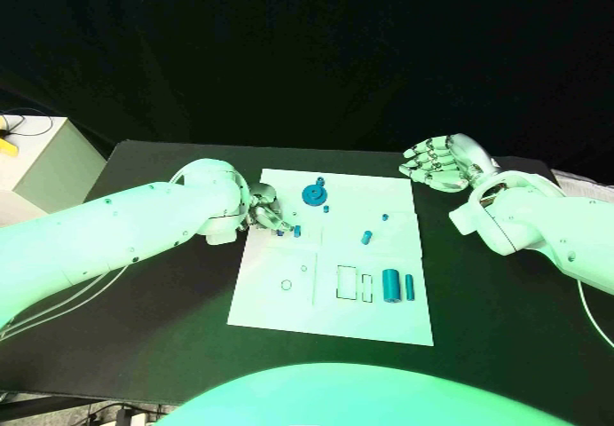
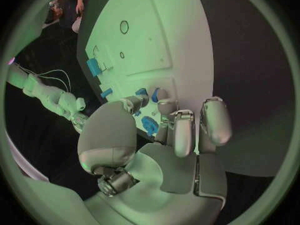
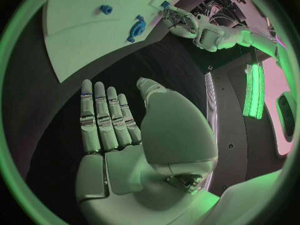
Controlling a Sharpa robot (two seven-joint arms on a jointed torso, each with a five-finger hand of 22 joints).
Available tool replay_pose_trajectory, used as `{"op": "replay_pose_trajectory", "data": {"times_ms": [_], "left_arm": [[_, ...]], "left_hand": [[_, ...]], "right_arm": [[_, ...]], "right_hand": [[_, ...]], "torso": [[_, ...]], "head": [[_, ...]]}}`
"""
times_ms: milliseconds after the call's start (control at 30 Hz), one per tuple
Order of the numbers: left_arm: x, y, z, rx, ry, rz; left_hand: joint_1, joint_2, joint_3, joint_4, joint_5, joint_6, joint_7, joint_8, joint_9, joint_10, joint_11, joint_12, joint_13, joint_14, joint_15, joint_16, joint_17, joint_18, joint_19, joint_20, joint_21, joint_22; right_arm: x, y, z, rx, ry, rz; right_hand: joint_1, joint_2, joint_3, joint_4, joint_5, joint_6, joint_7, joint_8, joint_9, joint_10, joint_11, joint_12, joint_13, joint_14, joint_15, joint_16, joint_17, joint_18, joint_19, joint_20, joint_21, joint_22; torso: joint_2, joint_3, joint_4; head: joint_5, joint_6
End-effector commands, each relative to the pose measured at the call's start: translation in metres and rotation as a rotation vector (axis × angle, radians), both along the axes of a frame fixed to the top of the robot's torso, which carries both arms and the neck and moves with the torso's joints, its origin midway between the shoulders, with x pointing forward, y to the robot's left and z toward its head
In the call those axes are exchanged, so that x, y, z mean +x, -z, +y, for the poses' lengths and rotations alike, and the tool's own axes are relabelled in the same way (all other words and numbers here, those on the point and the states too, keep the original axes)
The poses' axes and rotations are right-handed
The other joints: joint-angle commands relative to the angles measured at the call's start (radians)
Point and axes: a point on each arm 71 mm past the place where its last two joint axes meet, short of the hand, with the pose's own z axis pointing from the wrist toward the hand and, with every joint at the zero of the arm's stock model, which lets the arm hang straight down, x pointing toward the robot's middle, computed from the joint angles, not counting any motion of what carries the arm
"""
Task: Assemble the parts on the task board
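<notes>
A: Start with the board. Where is it, and what's on it?

B: The white board [image 1: 335,293] lies flat in the middle of the black desk [image 1: 153,346]. Small blue pieces are scattered over it: a round disc-like piece [image 1: 313,193] near the far edge, a small peg [image 1: 367,237] loose around the middle, and two cylinders [image 1: 398,287] lying side by side near the right edge, next to some rectangular slots.

A: And the left robot hand?

B: The left robot hand [image 1: 268,216] is down at the board's left edge with its fingertips [image 2: 164,106] curled over a small blue piece [image 1: 295,231]. From the wrist view the fingers crowd round blue pieces there, but I can't tell whether it's actually pinching one or only touching it.

A: Why there?

B: My guess — that piece is next for picking up, and working from the board's edge lets the fingers get round it without knocking the disc just beyond.

A: The right one?

B: The right robot hand [image 1: 439,162] hangs over bare desk beyond the board's far right corner, well apart from the pieces. Its wrist view shows the palm flat and fingers straight out — released, holding nothing. It looks parked out of the way, likely so it doesn't crowd the left arm's work.
</notes>
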Motion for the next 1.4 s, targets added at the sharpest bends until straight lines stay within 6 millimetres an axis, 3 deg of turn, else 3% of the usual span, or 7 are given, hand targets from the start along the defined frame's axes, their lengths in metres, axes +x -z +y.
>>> {"op": "replay_pose_trajectory", "data": {"times_ms": [33, 367, 600, 700, 933, 1200, 1400], "left_arm": [[-0.001, 0.001, -0.001, -0.006, -0.003, 0.006], [-0.002, 0.001, 0.002, 0.012, 0.005, 0.014], [-0.005, -0.001, 0.003, -0.022, 0.005, 0.03], [-0.005, -0.005, 0.003, -0.037, 0.009, 0.028], [-0.004, -0.015, 0.004, -0.06, 0.012, -0.002], [-0.003, -0.022, 0.007, -0.09, 0.003, -0.03], [-0.003, -0.029, 0.008, -0.142, -0.013, -0.067]], "left_hand": [[0.011, 0.001, -0.016, 0.004, -0.004, 0.0, 0.005, -0.007, -0.002, -0.007, 0.003, -0.002, -0.001, 0.087, -0.006, 0.002, 0.216, -0.009, -0.001, -0.006, -0.006, -0.002], [0.013, -0.006, -0.059, 0.007, -0.004, -0.004, 0.007, -0.013, -0.003, -0.018, 0.005, -0.01, -0.015, 0.084, -0.005, -0.003, 0.207, -0.007, -0.008, -0.005, -0.014, -0.014], [0.069, 0.026, -0.108, 0.007, 0.009, -0.088, 0.035, -0.025, 0.002, -0.138, 0.03, -0.062, -0.139, 0.052, 0.015, -0.052, 0.131, 0.012, -0.063, 0.011, -0.075, -0.107], [0.131, 0.05, -0.075, 0.004, 0.018, -0.138, 0.053, -0.048, -0.013, -0.229, 0.046, -0.096, -0.221, 0.034, 0.029, -0.073, 0.098, 0.02, -0.089, 0.023, -0.103, -0.148], [0.154, 0.038, -0.048, 0.007, 0.017, -0.182, 0.08, -0.073, -0.038, -0.271, 0.07, -0.086, -0.229, 0.013, 0.051, -0.091, 0.065, 0.028, -0.116, 0.038, -0.132, -0.189], [0.166, 0.038, -0.032, 0.006, 0.019, -0.187, 0.084, -0.077, -0.045, -0.279, 0.074, -0.082, -0.231, 0.011, 0.054, -0.092, 0.061, 0.03, -0.119, 0.042, -0.137, -0.195], [0.136, 0.011, -0.051, 0.009, 0.01, -0.186, 0.093, -0.074, -0.054, -0.285, 0.083, -0.072, -0.235, 0.005, 0.062, -0.095, 0.053, 0.032, -0.126, 0.048, -0.145, -0.206]], "right_arm": [[-0.001, 0.0, 0.002, -0.005, -0.021, -0.003], [-0.001, 0.0, 0.001, -0.005, -0.021, 0.002], [-0.001, 0.001, 0.0, 0.002, -0.018, 0.014], [-0.001, 0.002, 0.0, 0.003, -0.016, 0.018], [-0.002, 0.004, -0.001, 0.005, -0.012, 0.026], [-0.003, 0.007, -0.002, 0.005, -0.01, 0.034], [-0.003, 0.007, -0.002, 0.005, -0.007, 0.031]], "right_hand": [[-0.01, 0.002, -0.001, 0.005, 0.006, 0.0, 0.053, -0.003, -0.001, 0.002, 0.007, -0.003, -0.002, -0.006, 0.0, -0.007, -0.001, 0.012, -0.008, -0.002, -0.003, -0.001], [-0.011, 0.002, -0.002, 0.005, 0.006, 0.001, 0.054, -0.003, -0.001, 0.002, 0.007, -0.003, -0.002, -0.006, 0.0, -0.008, -0.002, 0.012, -0.008, -0.001, -0.003, -0.002], [-0.011, 0.002, -0.002, 0.005, 0.006, 0.001, 0.054, -0.003, -0.001, 0.002, 0.007, -0.003, -0.002, -0.006, 0.0, -0.008, -0.002, 0.012, -0.008, -0.001, -0.003, -0.002], [-0.012, 0.002, -0.002, 0.005, 0.006, 0.001, 0.054, -0.003, -0.001, 0.002, 0.008, -0.004, -0.002, -0.006, 0.0, -0.008, -0.004, 0.013, -0.008, -0.001, -0.003, -0.004], [-0.012, 0.002, -0.002, 0.005, 0.006, 0.001, 0.054, -0.003, -0.001, 0.002, 0.008, -0.004, -0.002, -0.006, 0.0, -0.008, -0.004, 0.013, -0.008, -0.001, -0.003, -0.004], [-0.012, 0.003, -0.002, 0.005, 0.006, 0.001, 0.054, -0.003, -0.001, 0.002, 0.008, -0.004, -0.002, -0.006, 0.0, -0.009, -0.005, 0.013, -0.009, -0.001, -0.002, -0.005], [-0.012, 0.004, -0.001, 0.004, 0.007, 0.002, 0.055, -0.003, -0.001, 0.003, 0.008, -0.005, -0.002, -0.006, 0.001, -0.009, -0.006, 0.013, -0.009, -0.001, -0.002, -0.006]], "torso": [[0.0, -0.0001, -0.0001], [0.0, -0.001, -0.0001], [0.001, -0.0019, -0.0002], [0.001, -0.003, -0.0003], [0.0, -0.0021, 0.0003], [0.001, -0.0002, 0.0003], [0.0, -0.0002, -0.0004]], "head": [[-0.001, 0.0], [-0.005, 0.0], [-0.008, 0.0], [-0.009, 0.0], [-0.01, 0.0], [-0.011, 0.0], [-0.014, 0.0]]}}
